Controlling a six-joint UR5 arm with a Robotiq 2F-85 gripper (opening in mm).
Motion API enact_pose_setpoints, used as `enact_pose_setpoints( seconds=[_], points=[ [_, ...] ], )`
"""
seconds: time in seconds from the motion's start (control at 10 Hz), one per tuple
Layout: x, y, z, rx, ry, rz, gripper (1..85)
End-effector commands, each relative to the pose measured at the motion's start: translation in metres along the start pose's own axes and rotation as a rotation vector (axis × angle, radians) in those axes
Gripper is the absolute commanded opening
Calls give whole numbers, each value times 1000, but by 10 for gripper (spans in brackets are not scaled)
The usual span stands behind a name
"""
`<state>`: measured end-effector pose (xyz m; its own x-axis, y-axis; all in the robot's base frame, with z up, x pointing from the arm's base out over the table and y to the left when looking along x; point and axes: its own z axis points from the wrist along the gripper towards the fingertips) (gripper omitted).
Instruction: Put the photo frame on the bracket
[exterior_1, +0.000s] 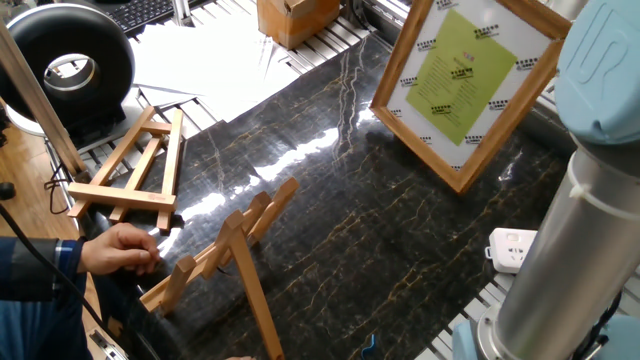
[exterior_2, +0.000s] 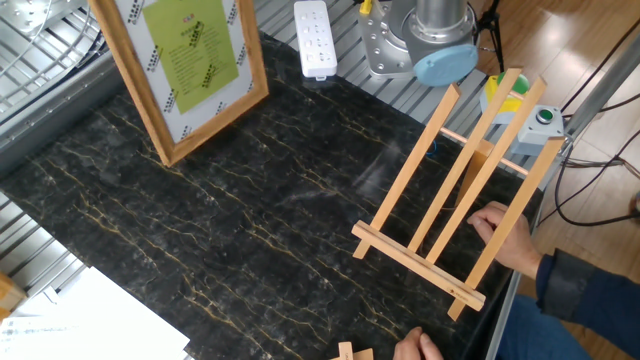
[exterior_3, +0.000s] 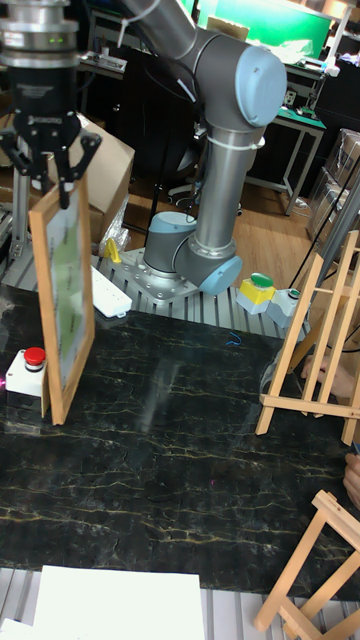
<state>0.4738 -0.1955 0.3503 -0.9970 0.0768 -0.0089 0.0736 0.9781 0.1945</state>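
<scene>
Spanning every view, the dark marbled counter (exterior_2: 230, 230) carries the work. The grey robot arm (exterior_3: 215, 120) rises from its base at the counter's far edge and bends over to the left side of the tall fixed view. Its pincer (exterior_3: 48, 178) points straight down and is clamped on the top edge of the photo frame (exterior_3: 63, 300), one finger on each face. The photo frame hangs upright and seen nearly edge-on there; its bottom edge is at or just above the counter, and I cannot tell whether it touches. In the other fixed view its face shows a white sheet with a yellow-green panel, at the counter's far left.

Well apart from it, at the opposite end, the bracket (exterior_2: 455, 190) stands leaning back on its rear leg, four long slats rising from a ledge bar. A person's hand (exterior_2: 505, 235) touches its outer slat. A smaller easel (exterior_1: 135, 165) lies flat at the counter's edge near a black round fan (exterior_1: 70, 65).

A cardboard box (exterior_1: 295, 18) sits beyond the counter; its contents cannot be seen. A white power strip (exterior_2: 315, 40) lies by the arm's base, and a red push button (exterior_3: 25, 368) in a white box sits just behind the frame.
</scene>
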Motion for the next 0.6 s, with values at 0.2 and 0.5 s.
enact_pose_setpoints(
  seconds=[0.2, 0.5],
  points=[
    [1, 36, 5, 19, -16, 49, 10],
    [-6, 32, 21, 77, -40, 12, 10]
  ],
)
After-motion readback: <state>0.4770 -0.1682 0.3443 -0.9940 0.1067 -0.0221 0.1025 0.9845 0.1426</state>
